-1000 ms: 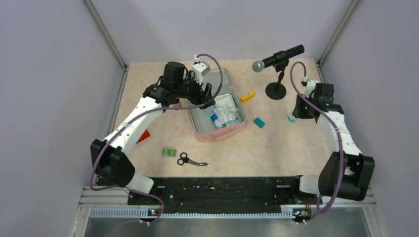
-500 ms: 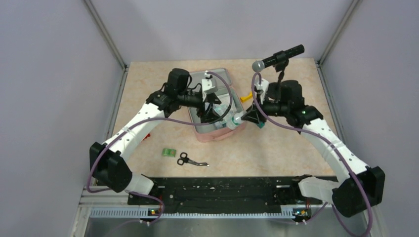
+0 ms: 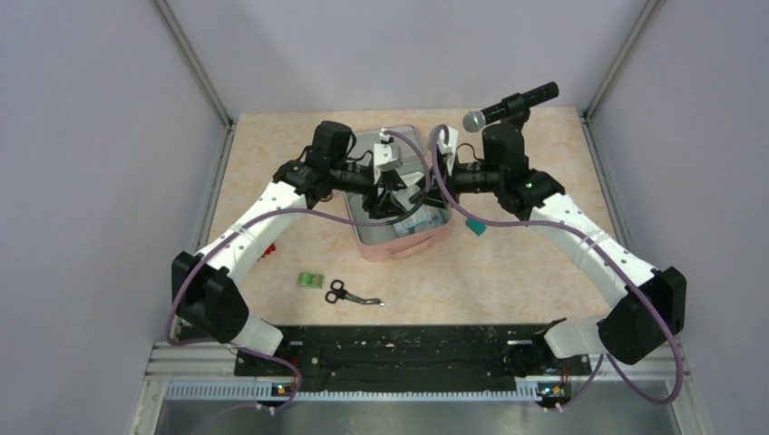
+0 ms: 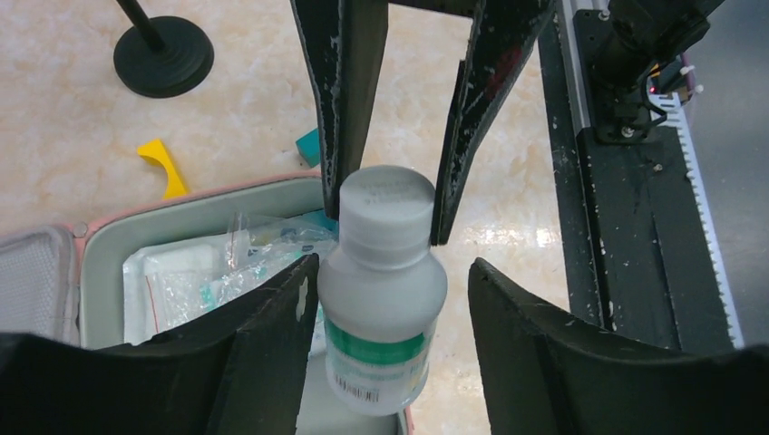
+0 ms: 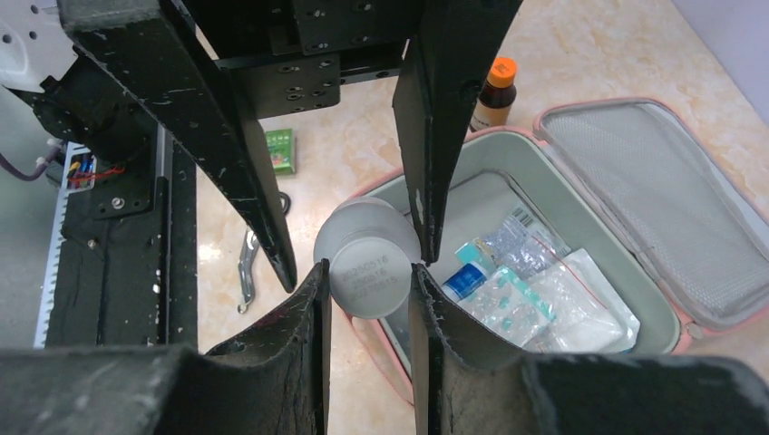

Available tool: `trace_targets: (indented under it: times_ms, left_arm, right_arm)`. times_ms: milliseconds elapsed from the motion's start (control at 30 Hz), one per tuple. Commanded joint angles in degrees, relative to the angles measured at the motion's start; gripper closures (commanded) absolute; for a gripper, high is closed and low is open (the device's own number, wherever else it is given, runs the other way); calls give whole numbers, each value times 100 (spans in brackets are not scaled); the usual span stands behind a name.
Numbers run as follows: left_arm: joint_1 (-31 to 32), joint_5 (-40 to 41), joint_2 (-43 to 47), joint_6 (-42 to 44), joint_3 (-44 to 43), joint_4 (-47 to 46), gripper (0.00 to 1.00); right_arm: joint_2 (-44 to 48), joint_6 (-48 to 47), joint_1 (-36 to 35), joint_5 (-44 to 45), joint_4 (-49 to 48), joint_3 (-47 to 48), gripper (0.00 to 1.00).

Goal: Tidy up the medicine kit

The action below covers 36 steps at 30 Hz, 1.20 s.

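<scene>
The pink medicine kit (image 3: 401, 245) lies open mid-table, lid flat behind it, with clear packets and a blue-capped tube inside; it also shows in the left wrist view (image 4: 195, 216) and the right wrist view (image 5: 655, 333). My right gripper (image 5: 367, 283) is shut on the cap of a white bottle (image 5: 370, 272) with a green label. It holds the bottle (image 4: 385, 299) over the kit's middle. My left gripper (image 4: 390, 349) is open, with one jaw on each side of the bottle's body. Both grippers meet above the kit in the top view, left (image 3: 390, 198) and right (image 3: 424, 192).
A microphone (image 3: 508, 107) on a black stand (image 4: 163, 56) stands behind the kit on the right. A yellow piece (image 4: 163, 165) and a teal block (image 3: 475, 228) lie right of the kit. Scissors (image 3: 349, 294), a green packet (image 3: 311, 280), a red item (image 3: 265, 249) and an orange-capped brown bottle (image 5: 494, 91) lie to its left.
My right arm has swung in from the far right with the white bottle to above the kit. My left gripper has moved over the kit, its open jaws now around the bottle.
</scene>
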<state>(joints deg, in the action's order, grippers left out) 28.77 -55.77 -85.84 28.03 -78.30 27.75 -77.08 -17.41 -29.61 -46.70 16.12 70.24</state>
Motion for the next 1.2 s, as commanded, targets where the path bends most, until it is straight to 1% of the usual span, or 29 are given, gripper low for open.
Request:
trace_targets:
  times_ms: [0,100,267,300,333,433,467,567,700,833,967,1067,1167]
  left_arm:
    - [-2,44,88,-78,21,-278,40]
    - [1,208,102,-205,42,-265,54]
    - [-59,404,179,-576,290,-372,67]
    - [-80,414,200,-713,346,-440,69]
    - [-124,422,216,-849,399,-504,70]
    - [-207,678,243,-1242,521,-583,75]
    - [-243,891,230,-1454,559,-572,77]
    - [-403,1753,117,-2319,699,-565,77]
    - [-757,2597,-155,-3840,787,-832,77]
    - [-1001,3053,-748,-4807,479,-872,77]
    - [-1005,3263,-1257,-5381,302,-1114,78]
    - [-997,3688,-1631,-5565,45,-927,80]
    - [-997,4211,-1929,-5766,-195,-672,84]
  right_arm:
    - [15,138,-98,-105,-697,119,100]
    - [55,298,-105,-15,-802,-24,100]
    - [71,471,-101,92,-962,-146,100]
    - [64,526,-103,159,-980,-160,88]
    - [61,596,-100,287,-991,-166,74]
    - [135,849,-95,690,-940,-164,44]
    - [190,904,-92,841,-905,-179,38]
    - [414,1141,0,1286,-849,-298,27]
    - [648,1284,159,1410,-590,-554,26]
    - [798,1306,223,1493,-504,-769,26]
    - [864,1278,230,1553,-460,-825,27]
    - [908,1167,236,1621,-383,-833,27]
    - [958,1115,243,1678,-311,-857,27]
